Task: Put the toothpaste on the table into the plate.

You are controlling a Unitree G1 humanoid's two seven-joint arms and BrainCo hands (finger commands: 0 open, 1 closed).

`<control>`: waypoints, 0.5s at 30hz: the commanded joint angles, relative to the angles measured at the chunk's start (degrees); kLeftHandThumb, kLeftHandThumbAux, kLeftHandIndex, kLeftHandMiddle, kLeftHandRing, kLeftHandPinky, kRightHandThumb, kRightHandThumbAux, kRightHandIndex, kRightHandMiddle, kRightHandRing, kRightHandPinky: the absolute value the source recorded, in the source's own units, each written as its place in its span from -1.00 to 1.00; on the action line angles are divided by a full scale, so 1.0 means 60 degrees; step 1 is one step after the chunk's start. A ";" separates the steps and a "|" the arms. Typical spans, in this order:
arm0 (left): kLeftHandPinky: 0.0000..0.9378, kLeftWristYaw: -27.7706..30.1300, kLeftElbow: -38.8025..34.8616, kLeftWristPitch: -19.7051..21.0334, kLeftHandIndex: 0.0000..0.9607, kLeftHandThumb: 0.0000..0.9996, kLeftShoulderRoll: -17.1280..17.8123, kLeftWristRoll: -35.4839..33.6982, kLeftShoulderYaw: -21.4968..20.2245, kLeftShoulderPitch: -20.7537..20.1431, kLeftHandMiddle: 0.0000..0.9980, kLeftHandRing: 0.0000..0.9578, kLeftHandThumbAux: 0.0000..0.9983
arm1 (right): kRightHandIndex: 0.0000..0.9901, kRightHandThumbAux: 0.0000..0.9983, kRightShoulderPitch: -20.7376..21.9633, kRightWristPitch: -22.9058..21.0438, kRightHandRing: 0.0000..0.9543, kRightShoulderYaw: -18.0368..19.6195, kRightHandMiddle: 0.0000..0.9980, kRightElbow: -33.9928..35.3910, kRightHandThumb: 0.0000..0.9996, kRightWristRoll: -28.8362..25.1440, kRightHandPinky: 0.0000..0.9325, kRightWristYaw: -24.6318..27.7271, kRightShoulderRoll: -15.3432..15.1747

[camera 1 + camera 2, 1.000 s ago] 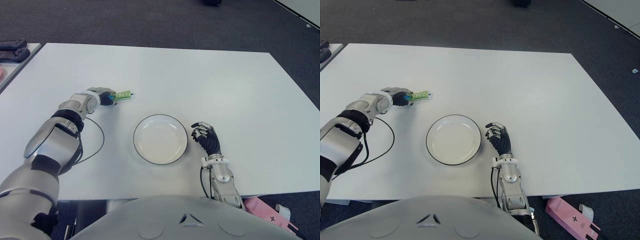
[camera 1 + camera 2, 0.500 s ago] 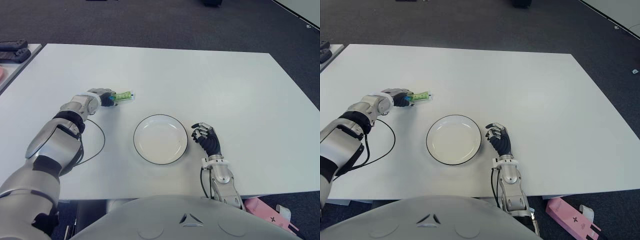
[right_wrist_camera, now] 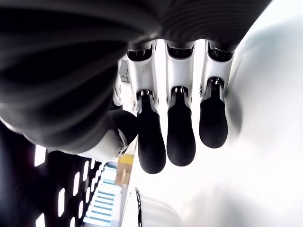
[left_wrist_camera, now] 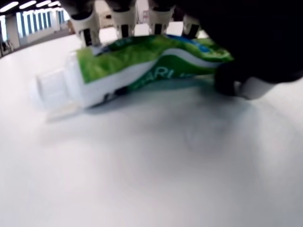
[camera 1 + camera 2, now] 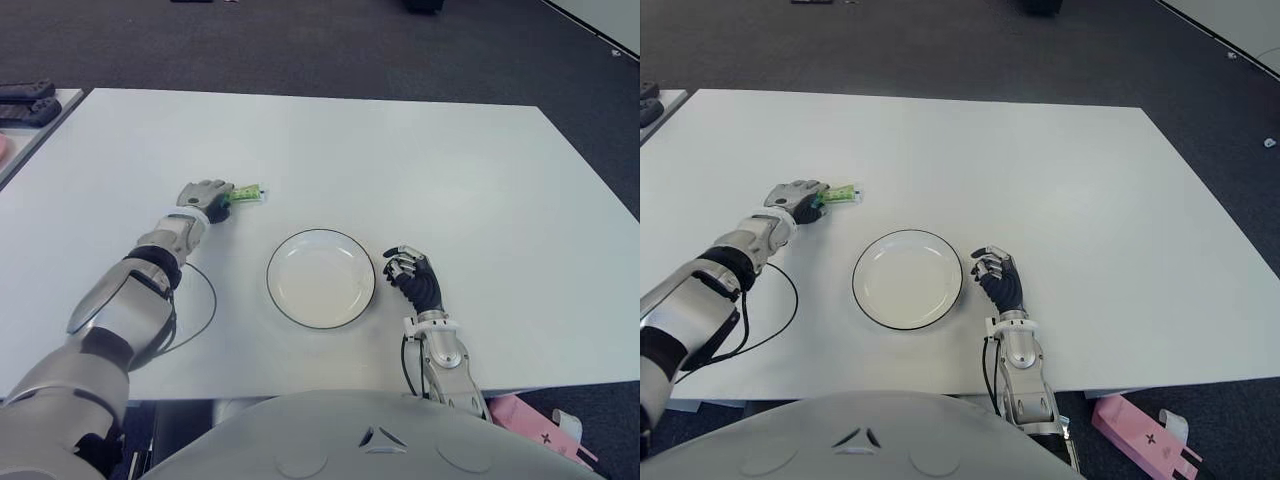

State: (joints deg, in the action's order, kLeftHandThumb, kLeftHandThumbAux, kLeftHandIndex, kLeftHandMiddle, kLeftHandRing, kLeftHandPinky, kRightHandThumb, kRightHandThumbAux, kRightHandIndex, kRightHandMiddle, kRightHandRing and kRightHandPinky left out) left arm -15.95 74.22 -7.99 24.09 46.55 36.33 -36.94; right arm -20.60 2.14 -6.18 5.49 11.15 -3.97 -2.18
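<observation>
Lying flat on the white table (image 5: 420, 160), the green and white toothpaste tube (image 5: 245, 193) sits left of and slightly beyond the plate (image 5: 321, 277), well apart from it, with its white cap pointing left, away from the table's middle. Over the tube's cap half is the left hand (image 5: 205, 196), palm down; in the left wrist view 4 fingers (image 4: 124, 21) arch over the far side of the tube while the thumb (image 4: 246, 82) presses the table on the near side, so the hand cups the tube loosely, and whether it has actually closed on it cannot be told. The tube's body is still in contact with the tabletop. A thin black cable (image 5: 200, 300) loops on the table beside the left forearm. Just right of the round, dark-rimmed plate shows the right hand (image 5: 415, 278), its dark fingers (image 3: 180, 132) curled inward and holding nothing. A pink box (image 5: 1145, 435) lies on the grey floor at the table's near right corner.
</observation>
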 commanded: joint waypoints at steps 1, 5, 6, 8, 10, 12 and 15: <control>-0.02 -0.0131 0.0430 0.0004 -0.49 0.36 -0.0666 0.0323 0.0479 0.0941 -0.41 -0.28 -0.13 | -0.13 0.46 -0.0061 -0.0273 0.37 0.0008 0.30 0.0059 0.41 0.0017 0.38 -0.0008 0.0014; 0.01 -0.0395 0.0399 0.0049 -0.27 0.41 -0.0665 0.0211 0.0471 0.0994 -0.26 -0.15 -0.08 | -0.13 0.46 -0.0057 -0.0243 0.37 0.0014 0.30 0.0056 0.41 0.0004 0.38 0.0006 -0.0004; 0.04 -0.0438 0.0358 0.0036 -0.20 0.43 -0.0647 0.0159 0.0437 0.1018 -0.18 -0.08 -0.07 | -0.13 0.46 -0.0056 -0.0232 0.37 0.0013 0.30 0.0053 0.41 0.0004 0.38 0.0008 -0.0008; 0.12 -0.0481 0.0319 0.0020 -0.10 0.47 -0.0639 0.0030 0.0331 0.1048 -0.05 0.05 -0.05 | -0.13 0.46 -0.0057 -0.0209 0.37 0.0009 0.30 0.0053 0.41 0.0017 0.38 -0.0002 -0.0011; 0.20 -0.0478 0.0359 0.0036 -0.03 0.49 -0.0670 -0.0038 0.0281 0.1039 0.06 0.15 -0.05 | -0.13 0.46 -0.0057 -0.0193 0.37 0.0006 0.30 0.0051 0.41 0.0030 0.39 -0.0017 -0.0010; 0.24 -0.0461 0.0269 0.0046 0.01 0.51 -0.0683 -0.0093 0.0264 0.1017 0.12 0.22 -0.04 | -0.13 0.46 -0.0058 -0.0178 0.37 0.0003 0.30 0.0052 0.41 0.0047 0.39 -0.0034 -0.0008; 0.37 -0.0498 0.0211 0.0013 -0.06 0.47 -0.0657 -0.0164 0.0245 0.1037 0.25 0.33 0.24 | -0.13 0.46 -0.0057 -0.0142 0.37 -0.0008 0.31 0.0049 0.41 0.0088 0.39 -0.0077 -0.0005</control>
State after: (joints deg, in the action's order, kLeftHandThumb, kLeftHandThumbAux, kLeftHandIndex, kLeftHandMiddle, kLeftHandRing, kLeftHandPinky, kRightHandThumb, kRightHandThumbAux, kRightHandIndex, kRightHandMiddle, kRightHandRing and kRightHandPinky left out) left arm -21.90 74.22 -6.37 22.87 45.29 36.69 -35.72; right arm -20.70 1.78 -6.15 5.88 11.34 -4.18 -2.23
